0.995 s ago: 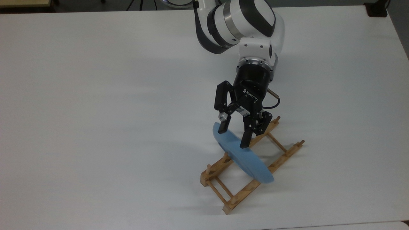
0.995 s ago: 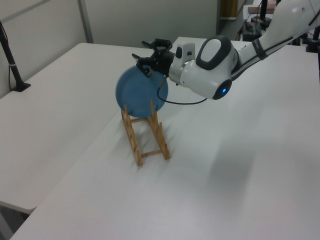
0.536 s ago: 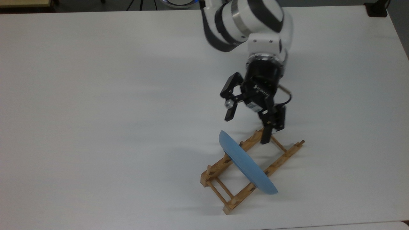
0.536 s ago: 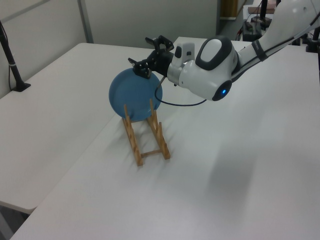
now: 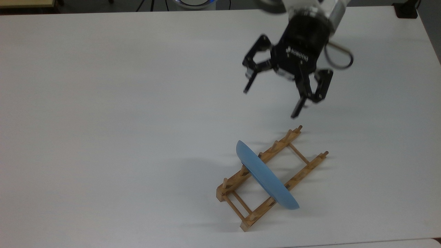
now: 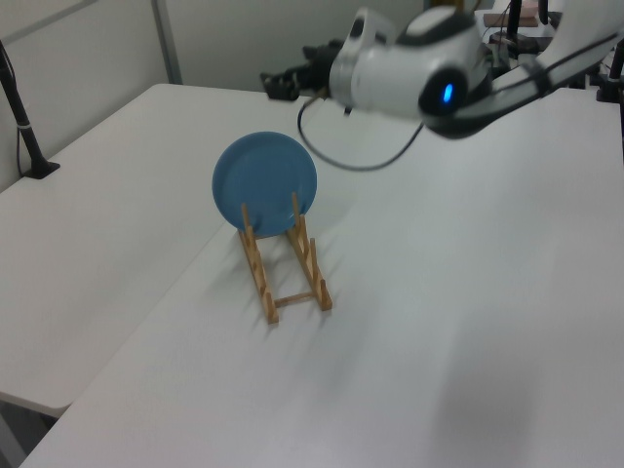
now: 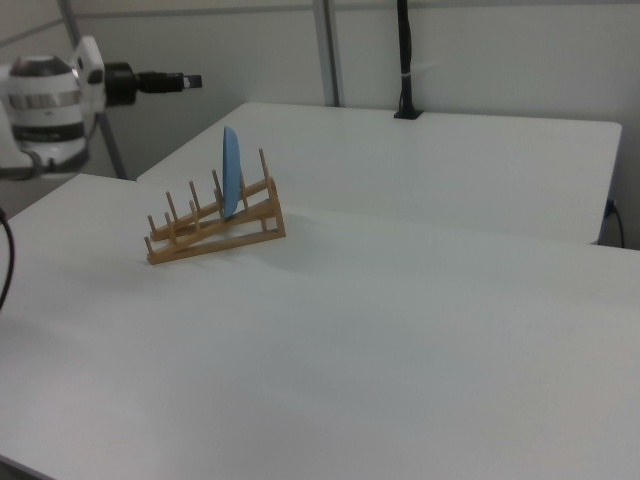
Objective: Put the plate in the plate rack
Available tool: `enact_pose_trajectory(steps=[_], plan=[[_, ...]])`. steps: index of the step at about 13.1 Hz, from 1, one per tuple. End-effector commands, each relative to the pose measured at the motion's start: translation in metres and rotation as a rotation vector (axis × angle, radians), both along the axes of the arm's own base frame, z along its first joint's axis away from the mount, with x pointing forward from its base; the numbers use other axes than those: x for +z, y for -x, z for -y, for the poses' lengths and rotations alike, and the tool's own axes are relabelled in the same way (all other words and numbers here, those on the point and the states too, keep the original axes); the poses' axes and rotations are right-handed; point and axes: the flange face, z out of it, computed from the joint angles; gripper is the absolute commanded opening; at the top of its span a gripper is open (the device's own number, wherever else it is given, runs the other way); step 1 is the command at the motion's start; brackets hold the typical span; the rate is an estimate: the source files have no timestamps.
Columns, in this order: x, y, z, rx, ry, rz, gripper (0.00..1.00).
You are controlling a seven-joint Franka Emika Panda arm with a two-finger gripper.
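The light-blue plate (image 5: 265,175) stands on edge between the pegs of the wooden plate rack (image 5: 272,177), across both rails. The left view shows the plate (image 6: 264,182) face-on in the plate rack (image 6: 285,263); the right view shows the plate (image 7: 231,170) edge-on in the plate rack (image 7: 212,222). My gripper (image 5: 270,102) hangs open and holds nothing, above and beyond the rack's far end in the top view. In the left view the gripper (image 6: 283,83) is raised well above the plate.
The white table (image 5: 103,103) spreads wide around the rack. A black post on a base (image 6: 24,136) stands at the left view's left edge. A black block (image 5: 406,10) sits at the top view's upper right corner.
The open gripper has lifted up and away from the plate toward the top view's upper right. The plate settled into the rack and stays standing there.
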Motion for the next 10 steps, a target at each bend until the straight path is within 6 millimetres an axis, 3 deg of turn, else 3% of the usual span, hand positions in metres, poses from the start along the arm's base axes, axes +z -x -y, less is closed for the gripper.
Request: enact_pose_trajectory(steps=[1, 2, 4, 7, 10], plan=[[0.066, 0.034, 0.019, -0.062, -0.278, -0.157, 1.00], [0.090, 0.046, 0.025, -0.072, -0.380, -0.195, 1.00], [0.116, 0.068, 0.049, -0.145, -0.515, -0.350, 1.00], [0.133, 0.101, 0.083, -0.140, -0.573, -0.681, 1.00], [0.150, 0.138, 0.136, -0.131, -0.627, -0.943, 1.00]])
